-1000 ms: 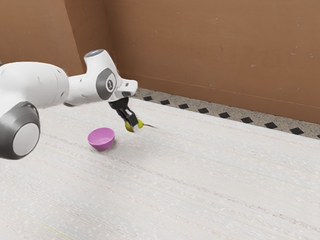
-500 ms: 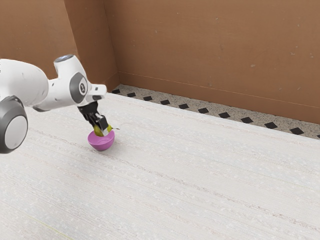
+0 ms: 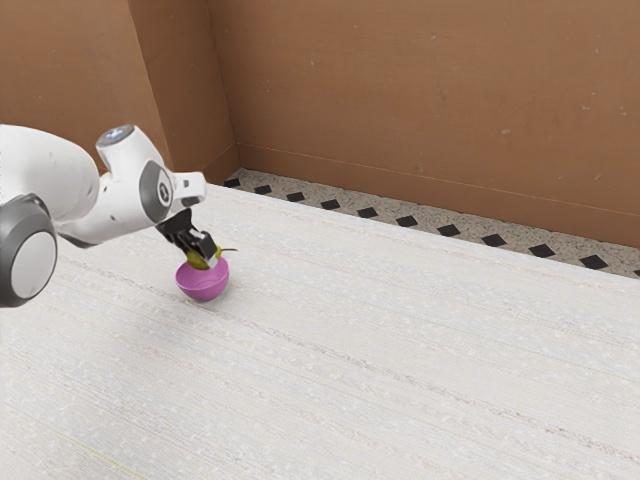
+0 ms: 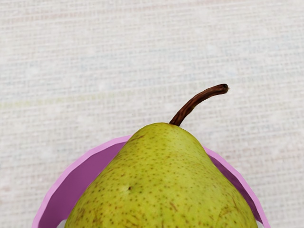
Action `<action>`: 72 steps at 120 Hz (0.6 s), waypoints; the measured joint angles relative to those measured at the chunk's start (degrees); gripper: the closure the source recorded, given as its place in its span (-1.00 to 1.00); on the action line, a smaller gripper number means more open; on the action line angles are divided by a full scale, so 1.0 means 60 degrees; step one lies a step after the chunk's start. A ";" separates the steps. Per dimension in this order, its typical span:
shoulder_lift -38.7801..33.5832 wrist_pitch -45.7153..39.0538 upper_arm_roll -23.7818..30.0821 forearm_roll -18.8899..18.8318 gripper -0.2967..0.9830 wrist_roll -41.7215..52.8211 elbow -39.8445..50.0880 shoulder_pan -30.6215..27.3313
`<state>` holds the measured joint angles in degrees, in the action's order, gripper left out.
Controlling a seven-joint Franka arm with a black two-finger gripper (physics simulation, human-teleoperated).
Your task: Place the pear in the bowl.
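The pear (image 4: 164, 185) is between my jaws, and I judge them closed on its body from both sides, pinching it just above the bowl (image 3: 203, 286). It lies tipped over rather than upright: its long axis runs outward from my jaws, narrow neck leading, with the curved stem (image 4: 194, 104) reaching farthest from them. That axis against the rim (image 4: 54, 198) is what my next move turns on. The rim passes on both sides of the pear, the hollow sits beneath my jaws, and the neck and stem reach out over the rim. I would ease straight down, perhaps drawing the neck slightly inward, then part my jaws; let go too far out, and the neck could catch the rim and tip the fruit.

The broad end is hard to make out, hidden under my hand and behind the nearer jaw; the jaw on the far side is largely masked too. Whether the pear's underside touches the bowl yet, I cannot tell. Below my jaws the bowl stands upright on the bench (image 3: 390, 350). Well beyond, past the bench's edge, runs the patterned floor (image 3: 385, 203).
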<state>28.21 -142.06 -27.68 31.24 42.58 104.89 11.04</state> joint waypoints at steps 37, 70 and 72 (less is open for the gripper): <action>0.0066 -0.0204 0.0059 0.0248 -0.36 0.0131 0.0041 -0.0025; -0.1218 0.0201 -0.0093 -0.0534 -0.49 0.0228 0.0043 0.0506; -0.1354 0.0280 -0.0105 -0.0676 -0.49 0.0229 0.0040 0.0575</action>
<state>20.09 -140.38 -28.31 27.18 43.95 105.13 14.50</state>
